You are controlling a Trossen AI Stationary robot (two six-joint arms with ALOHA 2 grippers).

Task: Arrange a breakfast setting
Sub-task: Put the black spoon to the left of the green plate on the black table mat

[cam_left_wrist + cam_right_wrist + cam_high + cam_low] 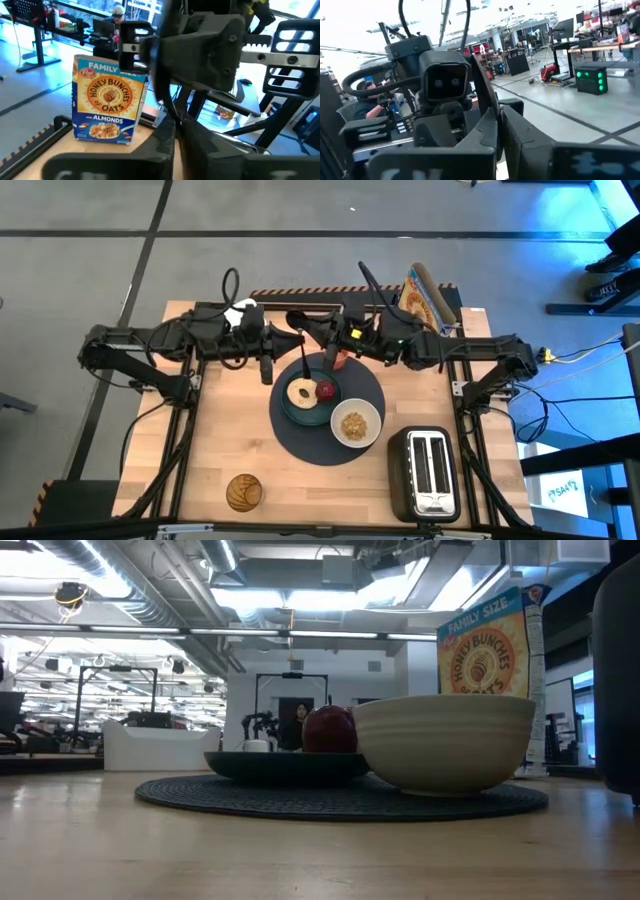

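The round dark-blue placemat (300,442) lies mid-table. On it sits the teal plate (287,410), which carries the tan bagel (299,393) and the small red fruit (326,391). The white bowl (357,423) with cereal stands on the mat's right side. The small orange cup (339,361) stands at the mat's far edge, partly under my right arm. A thin dark utensil (304,363) is held up in my left gripper. My left gripper (292,340) and right gripper (300,320) are shut, raised over the far edge, tips side by side.
A black toaster (425,473) stands at the near right. A cereal box (425,300) stands at the far right edge. A round wooden piece (243,491) lies near the front left. People sit in the room beyond (117,12).
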